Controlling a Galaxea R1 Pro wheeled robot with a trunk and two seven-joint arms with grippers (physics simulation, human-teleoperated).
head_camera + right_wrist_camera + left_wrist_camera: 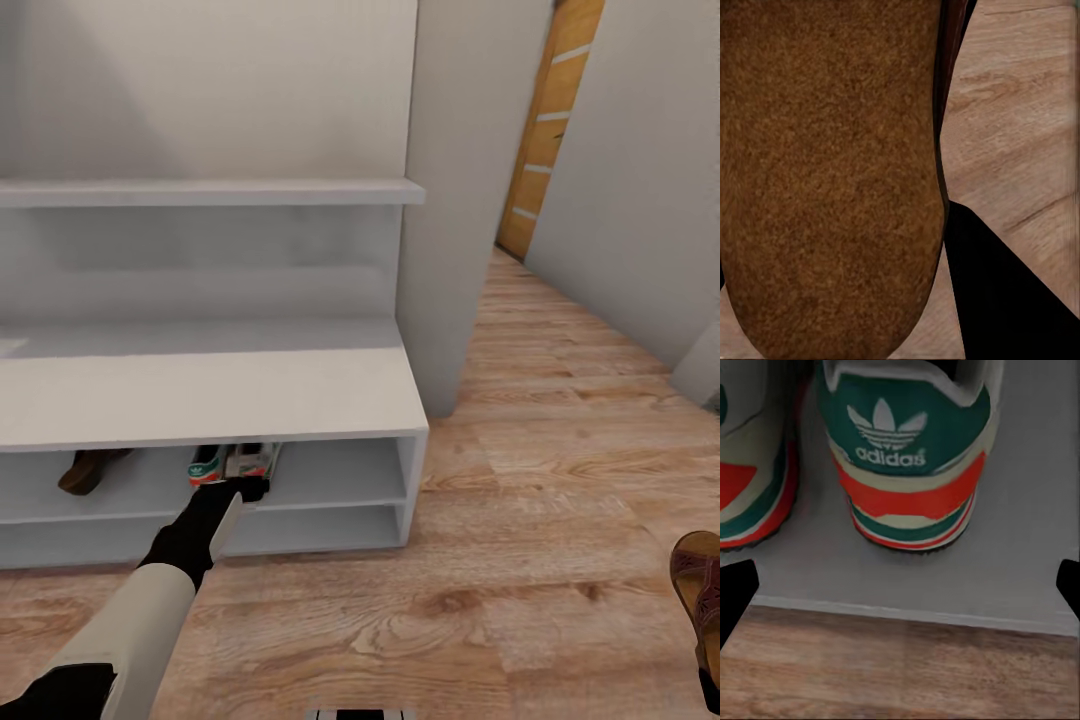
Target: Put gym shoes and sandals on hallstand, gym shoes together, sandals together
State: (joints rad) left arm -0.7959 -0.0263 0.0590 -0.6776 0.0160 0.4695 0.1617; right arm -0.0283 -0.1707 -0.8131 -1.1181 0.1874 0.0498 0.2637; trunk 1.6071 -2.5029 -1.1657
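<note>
Your right hand looks clamped on the second sandal, hanging over the floor. Left hand is spread open behind both sneakers on the rack. Park it beside the first sandal.

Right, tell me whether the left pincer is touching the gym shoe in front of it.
Apart. In the left wrist view both fingertips sit wide at the frame edges, with bare shelf between them and the gym shoe heel.
</note>
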